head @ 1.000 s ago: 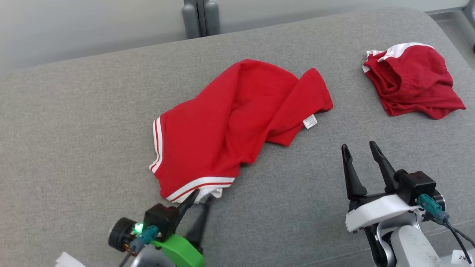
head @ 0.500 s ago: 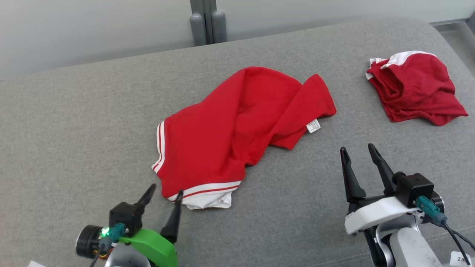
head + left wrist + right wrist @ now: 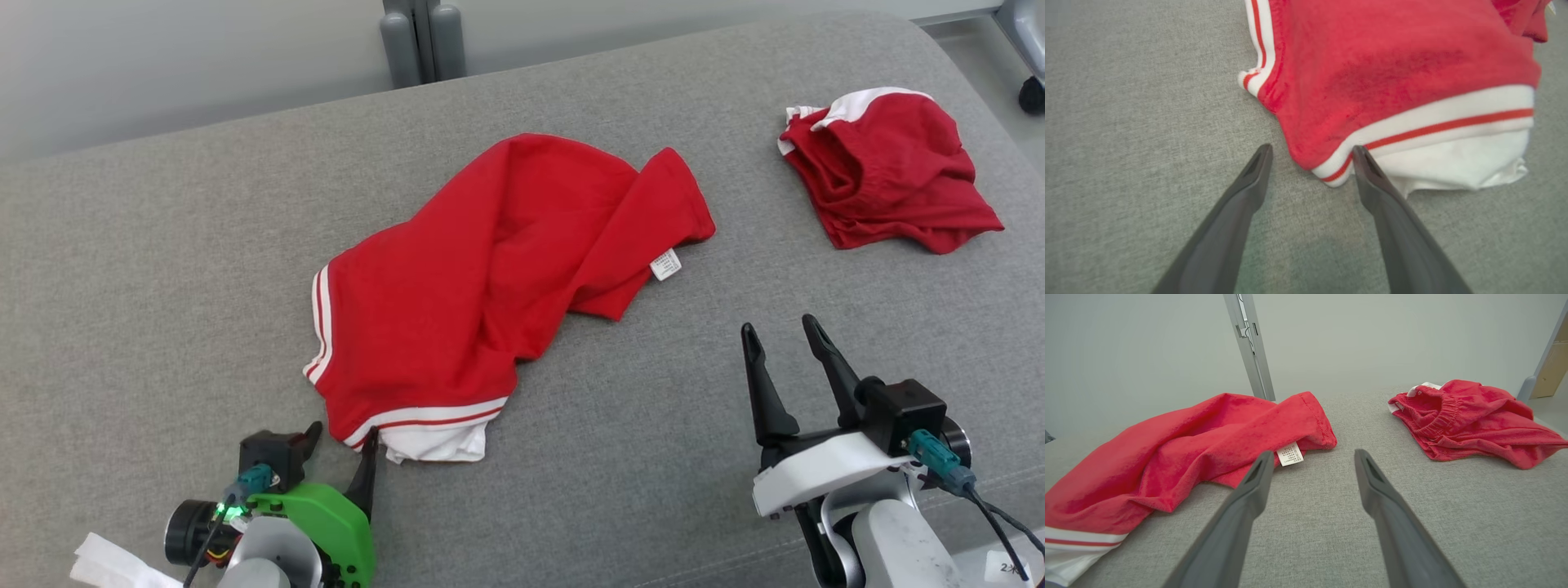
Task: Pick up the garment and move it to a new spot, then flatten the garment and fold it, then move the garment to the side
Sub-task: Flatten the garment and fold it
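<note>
The left claw [image 3: 343,430] is at the striped hem of the garment [image 3: 490,269] and spreads wide; the right claw [image 3: 777,325] is wide too. Flattening seems next.

Sparse lab or test room, grey fabric-covered padded surface [image 3: 163,245], plain pale wall [image 3: 163,65], grey metal post [image 3: 420,41]

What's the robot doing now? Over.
Left gripper open at striped corner of red garment, not gripping. Right gripper open, empty. Garment crumpled, unfolded. Second red garment far right, not in the way.
</note>
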